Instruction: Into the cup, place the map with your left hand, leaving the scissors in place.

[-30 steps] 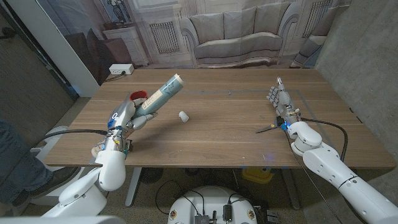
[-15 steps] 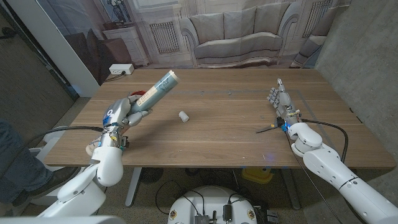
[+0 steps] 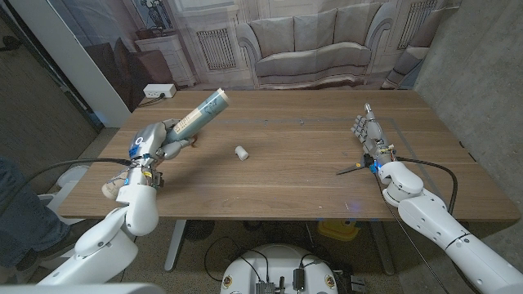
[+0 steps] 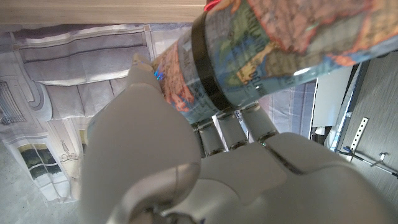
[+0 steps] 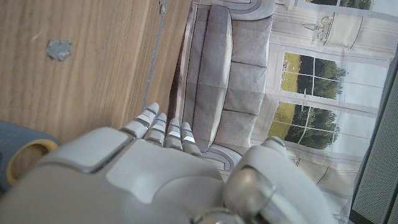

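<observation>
The left hand [image 3: 157,143] grips the rolled, colourful paper map [image 3: 199,116], tilted up-right above the wooden counter [image 3: 278,171]. The right hand [image 3: 365,131] stands with fingers apart, holding nothing.

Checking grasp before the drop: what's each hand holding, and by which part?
The left hand grips the rolled, colour-printed paper map near its lower end, just below its black band, fingers wrapped around it. The right hand holds nothing.

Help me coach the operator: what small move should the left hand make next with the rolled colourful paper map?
Probably tip the rolled colourful paper map more upright in the left hand: it is gripped at its lower end and slants away over the wooden table, too tilted to drop into a cup.
</observation>
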Available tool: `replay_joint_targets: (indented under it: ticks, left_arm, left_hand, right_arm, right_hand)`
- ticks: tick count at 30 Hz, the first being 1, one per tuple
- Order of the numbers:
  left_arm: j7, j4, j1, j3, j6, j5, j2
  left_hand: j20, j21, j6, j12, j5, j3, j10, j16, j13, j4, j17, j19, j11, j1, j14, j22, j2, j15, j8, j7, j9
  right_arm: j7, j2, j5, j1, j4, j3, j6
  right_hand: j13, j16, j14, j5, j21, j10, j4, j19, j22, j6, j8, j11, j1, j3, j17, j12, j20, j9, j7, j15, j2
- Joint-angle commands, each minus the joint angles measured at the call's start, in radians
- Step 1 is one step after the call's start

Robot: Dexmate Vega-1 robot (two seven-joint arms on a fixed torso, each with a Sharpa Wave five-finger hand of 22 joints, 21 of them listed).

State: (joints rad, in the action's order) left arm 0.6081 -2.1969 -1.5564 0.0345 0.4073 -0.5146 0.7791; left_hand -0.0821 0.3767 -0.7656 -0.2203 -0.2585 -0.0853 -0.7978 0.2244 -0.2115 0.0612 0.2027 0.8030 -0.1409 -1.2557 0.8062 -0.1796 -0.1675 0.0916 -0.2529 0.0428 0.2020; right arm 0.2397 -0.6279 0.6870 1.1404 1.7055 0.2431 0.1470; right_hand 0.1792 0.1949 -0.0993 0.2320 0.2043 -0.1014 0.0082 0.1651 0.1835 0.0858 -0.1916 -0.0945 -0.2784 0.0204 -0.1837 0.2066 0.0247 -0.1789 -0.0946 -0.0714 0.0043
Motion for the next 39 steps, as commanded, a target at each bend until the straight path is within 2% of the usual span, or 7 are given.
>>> replay_joint_targets:
  ticks: [1,19,39]
  left_arm:
    - [0.0,0.016,0.037,0.017,0.042,-0.049,0.017]
    - [0.019,0.114,0.146,0.078,0.052,-0.061,0.05]
    - [0.055,0.19,0.238,0.14,0.028,-0.052,0.088]
  left_hand:
    - [0.002,-0.004,-0.012,0.004,0.002,0.001,-0.013,-0.004,-0.004,-0.005,0.002,0.007,-0.002,-0.008,0.012,-0.003,0.0,0.105,0.001,0.006,0.006]
    - [-0.001,-0.007,-0.025,0.007,0.009,0.004,-0.021,-0.006,-0.005,-0.01,0.002,0.008,-0.006,-0.007,0.018,-0.003,0.003,0.107,0.002,0.008,0.005]
    - [-0.006,-0.008,-0.043,0.009,0.017,0.012,-0.032,-0.007,-0.005,-0.015,0.003,0.011,-0.006,-0.01,0.027,-0.005,0.003,0.116,0.001,0.015,0.005]
  right_arm:
    - [0.005,0.004,-0.007,-0.001,0.0,0.004,0.003]
    - [0.029,0.004,-0.007,0.022,0.025,-0.006,0.001]
    - [0.05,0.004,-0.009,0.063,0.055,-0.029,0.021]
  right_hand:
    - [0.003,-0.004,-0.006,0.0,0.001,-0.003,-0.004,0.011,0.002,0.007,-0.002,-0.005,-0.007,0.007,-0.005,-0.001,0.001,-0.006,-0.007,-0.001,0.002]
    - [0.003,-0.004,-0.006,0.0,0.001,-0.003,-0.004,0.011,0.002,0.005,-0.002,-0.005,-0.007,0.009,-0.005,-0.001,0.0,-0.006,-0.008,-0.001,0.003]
    - [0.003,-0.004,-0.006,-0.001,0.0,-0.003,-0.004,0.012,0.003,0.008,-0.003,-0.005,-0.008,0.01,-0.005,-0.001,0.001,-0.006,-0.009,-0.001,0.005]
